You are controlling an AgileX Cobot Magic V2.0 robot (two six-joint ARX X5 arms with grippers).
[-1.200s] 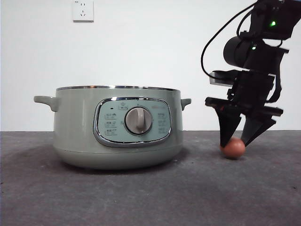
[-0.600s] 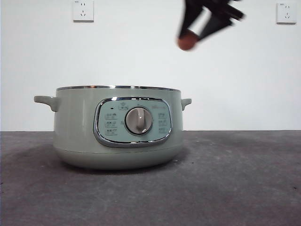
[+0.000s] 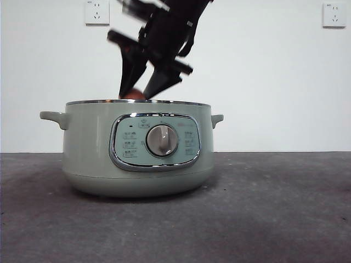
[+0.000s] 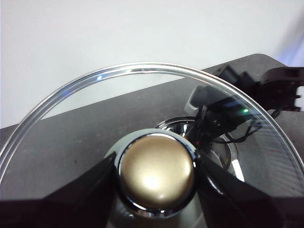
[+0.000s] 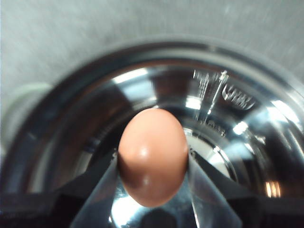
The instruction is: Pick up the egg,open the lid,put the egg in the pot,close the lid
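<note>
The sage-green pot (image 3: 88, 148) stands open on the table, lid off. My right gripper (image 3: 140, 90) is shut on the brown-orange egg (image 3: 133, 94) and holds it at the pot's rim, the egg half hidden behind it. In the right wrist view the egg (image 5: 153, 156) sits between the jaws above the pot's shiny inside (image 5: 228, 95). My left gripper (image 4: 156, 178) is shut on the pale knob (image 4: 156, 168) of the glass lid (image 4: 71, 123) and holds it up, out of the front view. The pot (image 4: 235, 156) and the right arm (image 4: 223, 111) show through the glass.
The pot's grey dial (image 3: 162, 140) faces the front camera. The dark grey table (image 3: 263, 208) stretches to both sides of the pot. Two wall sockets (image 3: 97, 12) (image 3: 334, 15) are on the white wall behind.
My right gripper took the egg from the table right of the pot, lifted it high, then moved left and down to the pot's mouth.
</note>
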